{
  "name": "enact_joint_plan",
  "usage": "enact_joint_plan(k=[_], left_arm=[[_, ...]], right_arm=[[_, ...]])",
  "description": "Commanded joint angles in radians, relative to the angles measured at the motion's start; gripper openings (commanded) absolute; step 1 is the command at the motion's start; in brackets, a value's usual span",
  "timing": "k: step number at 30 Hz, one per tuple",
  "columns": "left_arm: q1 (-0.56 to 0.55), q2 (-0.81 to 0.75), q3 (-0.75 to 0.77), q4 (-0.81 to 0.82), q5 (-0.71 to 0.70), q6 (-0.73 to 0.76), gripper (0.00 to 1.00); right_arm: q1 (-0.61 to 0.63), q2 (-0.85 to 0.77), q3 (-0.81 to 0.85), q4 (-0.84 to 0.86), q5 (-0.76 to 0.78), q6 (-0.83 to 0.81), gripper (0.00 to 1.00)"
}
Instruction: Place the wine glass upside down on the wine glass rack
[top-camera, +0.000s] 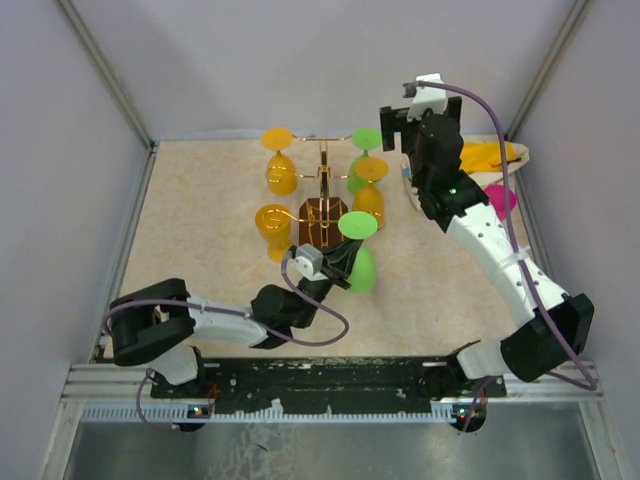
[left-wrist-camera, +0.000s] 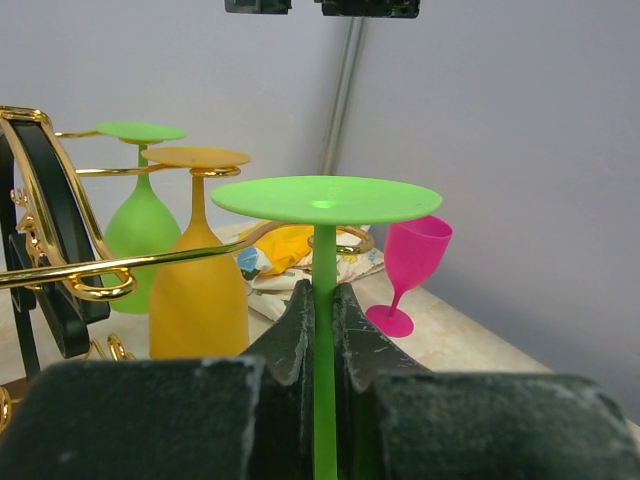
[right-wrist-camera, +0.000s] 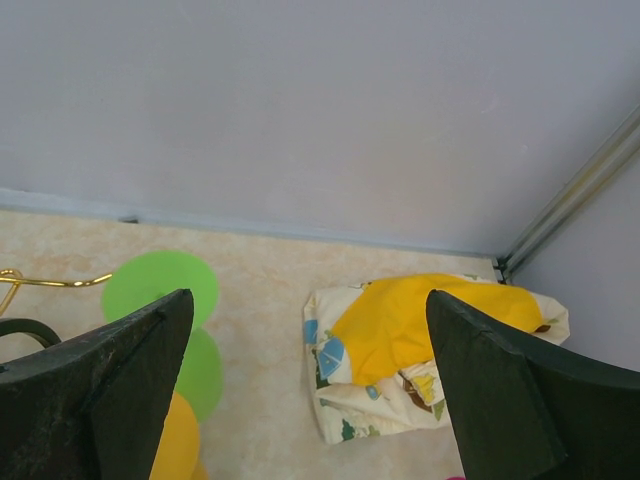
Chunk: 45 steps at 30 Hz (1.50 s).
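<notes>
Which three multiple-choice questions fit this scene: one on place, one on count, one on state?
1. Where is the pink glass?
A. upright on the table, right of the rack
B. hanging on the rack
C. lying at the near edge

2. How many glasses are green?
A. one
B. two
C. four

3. How is the left claw?
A. open and empty
B. shut on an orange glass
C. shut on the stem of the near green glass

1 A: it stands on its foot.
2 B: the near green glass and the far green glass, hanging on the rack.
3 C: the stem is pinched in the claw.
</notes>
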Motion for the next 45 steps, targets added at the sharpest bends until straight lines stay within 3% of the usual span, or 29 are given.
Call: enact_joint_plan(k=[1, 24, 36, 45], left_arm=[[0.020, 0.018, 0.044, 0.031, -0.001, -0.029, 0.00], [0.117, 0.164, 0.140, -0.029, 0.106, -0.117, 0.00], [0.123, 0.220, 0.190, -0.031, 0.293, -0.128, 0.00], [0.122, 0.129, 0.111, -0.076, 0.329, -0.134, 0.02]], right_arm=[[-0.012, -0.043, -0.003, 0.060, -0.009, -0.025, 0.99], [-0.027, -0.047, -0.041, 0.101, -0.011, -0.052, 0.99], [-0.031, -0.046, -0.052, 0.112, -0.013, -0.054, 0.99], [-0.032, -0.048, -0.056, 0.114, -0.004, -0.067, 0.99]])
